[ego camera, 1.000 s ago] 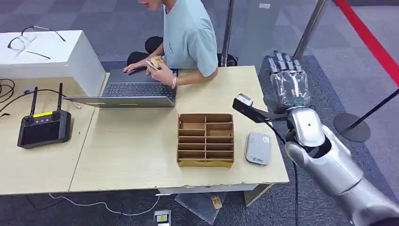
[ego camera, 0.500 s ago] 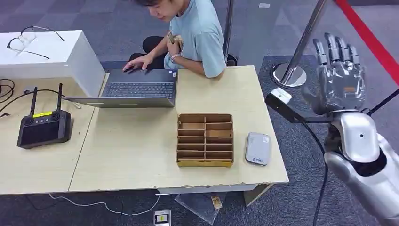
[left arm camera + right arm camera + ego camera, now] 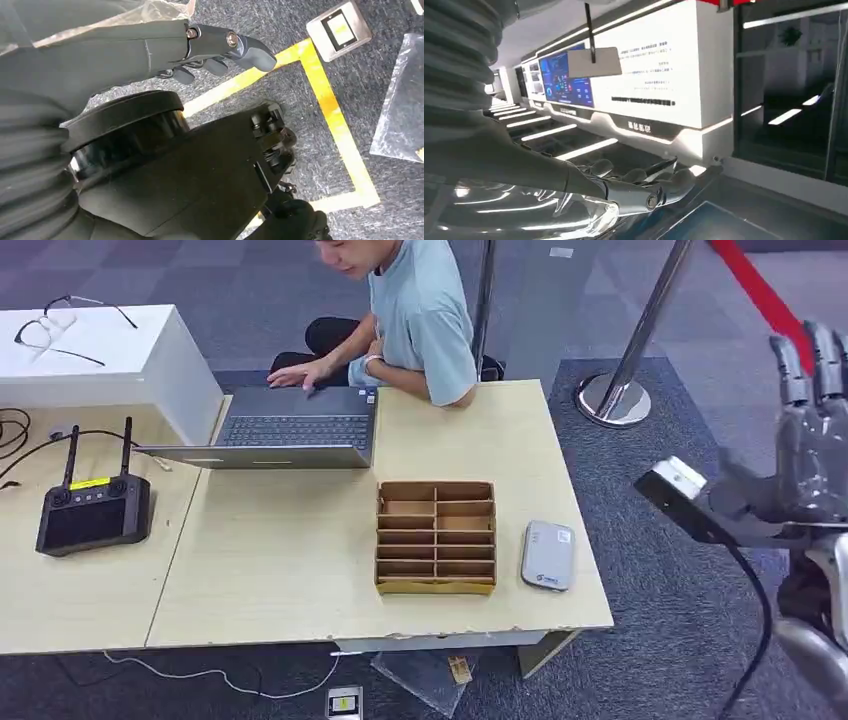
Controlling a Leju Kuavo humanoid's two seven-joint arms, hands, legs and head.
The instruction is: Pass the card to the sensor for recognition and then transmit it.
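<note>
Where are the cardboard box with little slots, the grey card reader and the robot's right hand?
cardboard box (image 3: 436,537): head view, middle dividers.
card reader (image 3: 548,555): head view, top face.
right hand (image 3: 815,445): head view, back of the hand.

From high on the body we look forward and down over the table (image 3: 300,570), while our left wrist camera faces the carpeted floor (image 3: 320,120) closely and our right wrist camera points up at a lit wall (image 3: 664,65).

sensor (image 3: 548,555) just right of organizer (image 3: 436,536).
</note>
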